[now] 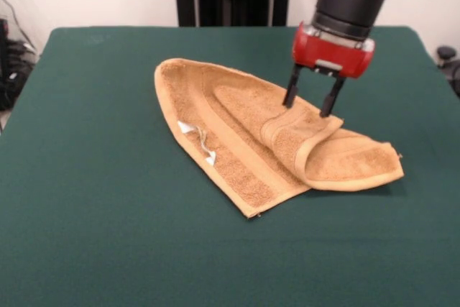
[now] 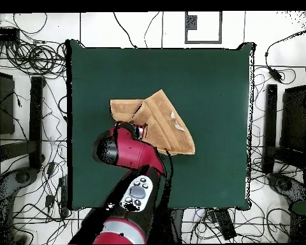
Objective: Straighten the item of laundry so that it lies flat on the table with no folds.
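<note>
The item of laundry (image 1: 237, 131) is a tan terry towel lying folded on the green table (image 1: 93, 199). Its right part is doubled over into a thick rounded fold (image 1: 345, 163), and a small white tag (image 1: 198, 138) shows on its left side. My gripper (image 1: 310, 104) hangs at a tilt over the folded ridge, open, with its two black fingers (image 1: 290, 95) touching or just above the cloth on either side of the ridge. From overhead the towel (image 2: 162, 121) shows as a tan wedge, and the arm hides the gripper and part of the towel.
The red and black arm (image 2: 127, 153) reaches over the table's (image 2: 213, 83) near edge in the overhead view. Cables, stands and equipment (image 2: 28, 115) lie on the floor all around the table.
</note>
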Motion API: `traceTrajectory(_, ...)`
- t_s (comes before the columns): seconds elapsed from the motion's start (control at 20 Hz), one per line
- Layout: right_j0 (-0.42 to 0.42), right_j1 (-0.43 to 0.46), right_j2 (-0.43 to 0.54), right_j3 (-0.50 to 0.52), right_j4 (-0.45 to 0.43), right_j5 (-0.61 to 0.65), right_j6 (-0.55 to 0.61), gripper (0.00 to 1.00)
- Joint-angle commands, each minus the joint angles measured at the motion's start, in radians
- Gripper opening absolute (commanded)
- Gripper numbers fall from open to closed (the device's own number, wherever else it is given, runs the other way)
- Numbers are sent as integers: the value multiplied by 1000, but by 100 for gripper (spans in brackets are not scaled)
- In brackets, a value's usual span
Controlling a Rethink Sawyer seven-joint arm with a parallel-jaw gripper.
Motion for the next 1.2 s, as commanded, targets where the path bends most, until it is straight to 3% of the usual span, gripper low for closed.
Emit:
traceTrajectory(0.05, -53, 83, 182, 55, -35, -31, 164, 100)
traceTrajectory(0.35, -57, 114, 197, 48, -32, -76, 185, 100)
traceTrajectory(0.8, 10, 103, 115, 12, -18, 14, 162, 100)
traceTrajectory(1.2, 15, 81, 122, 3, -10, 74, 156, 100)
